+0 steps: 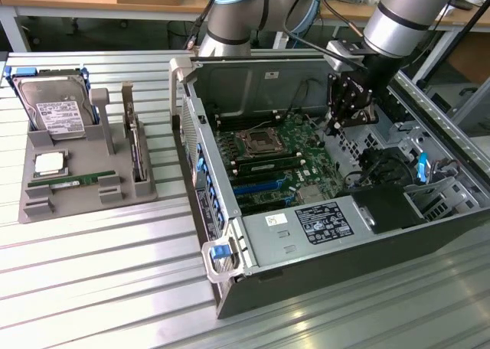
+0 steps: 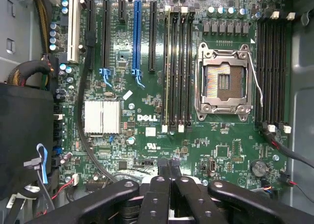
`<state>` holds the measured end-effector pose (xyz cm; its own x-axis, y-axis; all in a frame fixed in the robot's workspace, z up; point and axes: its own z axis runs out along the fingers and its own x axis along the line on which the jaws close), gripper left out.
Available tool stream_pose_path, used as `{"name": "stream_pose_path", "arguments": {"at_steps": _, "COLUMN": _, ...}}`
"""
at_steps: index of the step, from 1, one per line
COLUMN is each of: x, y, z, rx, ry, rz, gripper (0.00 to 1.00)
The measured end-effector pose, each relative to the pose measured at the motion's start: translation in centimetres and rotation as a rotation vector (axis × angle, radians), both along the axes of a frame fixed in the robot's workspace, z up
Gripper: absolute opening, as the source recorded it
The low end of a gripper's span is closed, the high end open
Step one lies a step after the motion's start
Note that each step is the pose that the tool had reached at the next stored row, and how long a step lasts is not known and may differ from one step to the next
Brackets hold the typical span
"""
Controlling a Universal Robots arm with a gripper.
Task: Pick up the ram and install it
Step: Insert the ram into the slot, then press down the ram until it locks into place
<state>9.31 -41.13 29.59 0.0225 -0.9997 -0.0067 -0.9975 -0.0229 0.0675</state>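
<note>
The ram [image 1: 73, 182], a thin green stick, lies flat in a groove of the grey tray [image 1: 84, 207] on the exterior view's left, far from the arm. My gripper [image 1: 337, 125] hangs inside the open computer case [image 1: 306, 249], above the motherboard [image 1: 283, 154]. In the wrist view the gripper [image 2: 169, 167] has its black fingers pressed together, shut with nothing between them. Beyond it are the black memory slots [image 2: 177, 67] and the open CPU socket [image 2: 223, 81]. One slot beside the socket shows a pale edge; I cannot tell if a stick sits in it.
The tray also carries a silver hard drive [image 1: 53, 108], a CPU chip [image 1: 50, 163] and an upright dark expansion card [image 1: 136, 146]. Case walls, a power supply [image 1: 306, 226] and cables [image 1: 383, 165] crowd the gripper. A ribbed metal table [image 1: 99, 288] lies under everything.
</note>
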Motion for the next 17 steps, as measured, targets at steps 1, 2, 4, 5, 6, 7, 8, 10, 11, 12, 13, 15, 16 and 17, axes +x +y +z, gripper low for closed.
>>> {"name": "stream_pose_path", "arguments": {"at_steps": 1, "x": 0.0, "y": 0.0, "z": 0.0, "rx": -0.0001, "ry": 0.0, "rz": 0.0, "gripper": 0.1}}
{"name": "stream_pose_path", "arguments": {"at_steps": 2, "x": 0.0, "y": 0.0, "z": 0.0, "rx": 0.0, "ry": 0.0, "rz": 0.0, "gripper": 0.1}}
{"name": "stream_pose_path", "arguments": {"at_steps": 4, "x": 0.0, "y": 0.0, "z": 0.0, "rx": 0.0, "ry": 0.0, "rz": 0.0, "gripper": 0.1}}
{"name": "stream_pose_path", "arguments": {"at_steps": 5, "x": 0.0, "y": 0.0, "z": 0.0, "rx": 0.0, "ry": 0.0, "rz": 0.0, "gripper": 0.1}}
{"name": "stream_pose_path", "arguments": {"at_steps": 6, "x": 0.0, "y": 0.0, "z": 0.0, "rx": -0.0001, "ry": 0.0, "rz": 0.0, "gripper": 0.1}}
{"name": "stream_pose_path", "arguments": {"at_steps": 7, "x": -0.6, "y": 0.0, "z": -0.02, "rx": -0.0001, "ry": 0.0, "rz": 0.0, "gripper": 0.1}}
{"name": "stream_pose_path", "arguments": {"at_steps": 8, "x": -1.5, "y": 0.0, "z": -0.12, "rx": 0.0, "ry": 0.0, "rz": 0.0, "gripper": 0.1}}
{"name": "stream_pose_path", "arguments": {"at_steps": 10, "x": -2.4, "y": 0.0, "z": -0.56, "rx": -0.0001, "ry": 0.0, "rz": 0.0, "gripper": 0.1}}
{"name": "stream_pose_path", "arguments": {"at_steps": 11, "x": -2.6, "y": 0.0, "z": -0.89, "rx": 0.0, "ry": 0.0, "rz": 0.0, "gripper": 0.1}}
{"name": "stream_pose_path", "arguments": {"at_steps": 12, "x": -2.7, "y": 0.0, "z": -1.18, "rx": -0.0001, "ry": 0.0, "rz": 0.0, "gripper": 0.1}}
{"name": "stream_pose_path", "arguments": {"at_steps": 13, "x": -2.7, "y": 0.0, "z": -1.48, "rx": 0.0, "ry": 0.0, "rz": 0.0, "gripper": 0.1}}
{"name": "stream_pose_path", "arguments": {"at_steps": 15, "x": -3.3, "y": 0.0, "z": -2.8, "rx": 0.0001, "ry": 0.0, "rz": 0.0, "gripper": 0.1}}
{"name": "stream_pose_path", "arguments": {"at_steps": 16, "x": -3.6, "y": 0.0, "z": -3.13, "rx": -0.0001, "ry": 0.0, "rz": 0.0, "gripper": 0.1}}
{"name": "stream_pose_path", "arguments": {"at_steps": 17, "x": -3.7, "y": 0.0, "z": -3.47, "rx": 0.0, "ry": 0.0, "rz": 0.0, "gripper": 0.1}}
